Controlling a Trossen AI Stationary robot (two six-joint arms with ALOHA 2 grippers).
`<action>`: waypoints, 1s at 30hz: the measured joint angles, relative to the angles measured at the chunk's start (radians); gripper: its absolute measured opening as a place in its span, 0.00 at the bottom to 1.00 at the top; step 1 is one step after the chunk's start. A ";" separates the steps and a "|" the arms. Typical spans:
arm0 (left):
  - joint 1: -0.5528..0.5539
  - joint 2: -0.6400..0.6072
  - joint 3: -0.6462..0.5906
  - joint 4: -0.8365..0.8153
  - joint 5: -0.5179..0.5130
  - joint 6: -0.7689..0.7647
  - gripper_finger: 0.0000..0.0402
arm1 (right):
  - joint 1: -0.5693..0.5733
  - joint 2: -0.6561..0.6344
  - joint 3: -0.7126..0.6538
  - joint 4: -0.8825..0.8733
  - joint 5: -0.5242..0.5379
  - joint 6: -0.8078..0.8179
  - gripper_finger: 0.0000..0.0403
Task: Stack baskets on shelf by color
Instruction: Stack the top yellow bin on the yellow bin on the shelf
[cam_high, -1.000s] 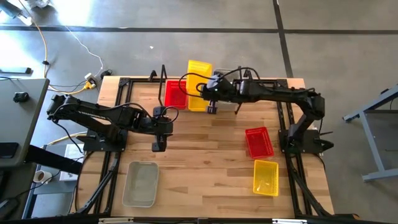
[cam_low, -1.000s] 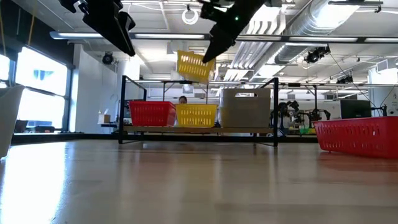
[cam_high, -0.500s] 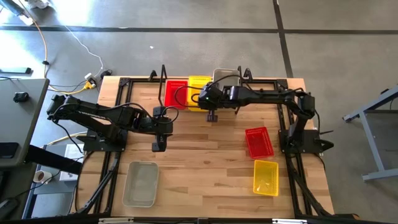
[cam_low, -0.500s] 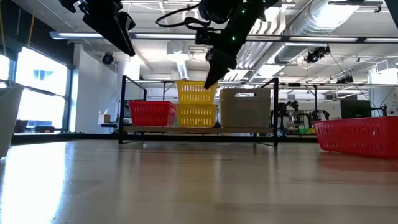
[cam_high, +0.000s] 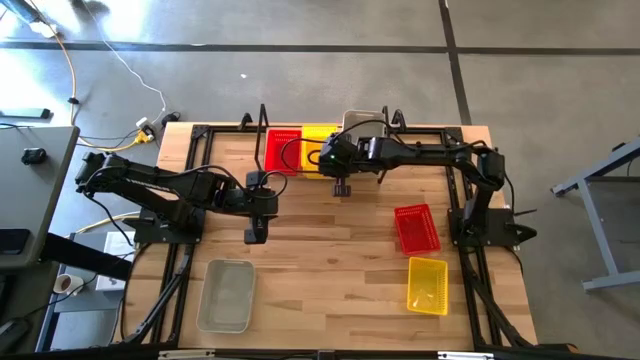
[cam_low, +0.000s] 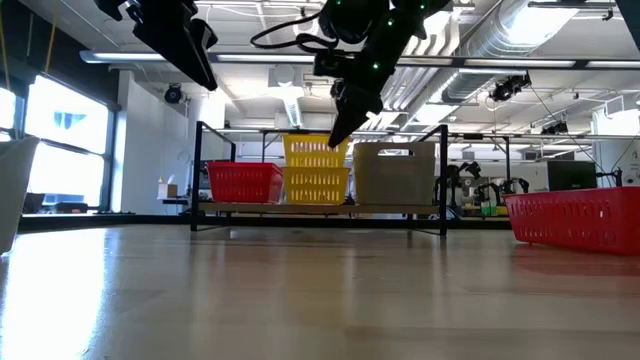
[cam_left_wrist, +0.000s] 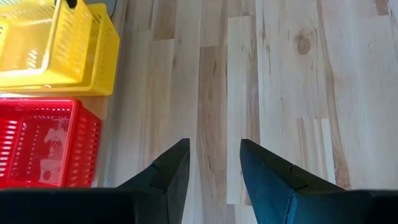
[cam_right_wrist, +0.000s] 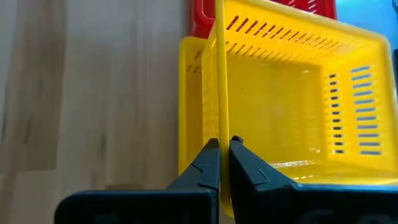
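The black wire shelf (cam_low: 320, 207) stands along the table's far edge. It carries a red basket (cam_low: 243, 182), two yellow baskets and a grey-white stack (cam_low: 395, 172). The upper yellow basket (cam_low: 316, 150) sits on top of the lower yellow basket (cam_low: 316, 186). My right gripper (cam_high: 340, 172) (cam_right_wrist: 219, 149) is over the shelf's middle, shut on the upper yellow basket (cam_right_wrist: 292, 93). My left gripper (cam_high: 253, 235) (cam_left_wrist: 214, 165) hangs open above bare wood at the table's left middle, touching nothing. It sees the yellow pair (cam_left_wrist: 56, 50) and the red basket (cam_left_wrist: 43, 143). My right gripper pinches the upper yellow basket's near wall (cam_right_wrist: 219, 124), toward its right end, with one finger inside the basket and one outside. The fingers (cam_low: 340, 128) come from above, slanting down. The basket sits level, on top of the yellow basket below it on the shelf.
A red basket (cam_high: 416, 228) and a yellow basket (cam_high: 427, 284) lie on the table's right side. A grey-white basket (cam_high: 226, 294) lies near the left front corner. Bare wood spans the table's middle. Black arm frames run along both side edges.
My right gripper has carried the yellow basket down. The basket was raised and tilted above the shelf; it now sits level, on top of the yellow basket there. The gripper has stayed shut on it.
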 joint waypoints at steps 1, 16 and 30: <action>0.000 0.000 0.000 0.000 0.000 0.000 0.33 | -0.001 0.002 0.000 -0.004 0.001 -0.001 0.00; 0.000 0.000 0.000 0.000 0.000 0.000 0.33 | -0.019 0.010 0.000 0.014 -0.007 0.002 0.01; 0.000 0.000 0.000 0.000 0.000 0.000 0.33 | -0.019 0.009 0.000 0.019 0.035 0.023 0.21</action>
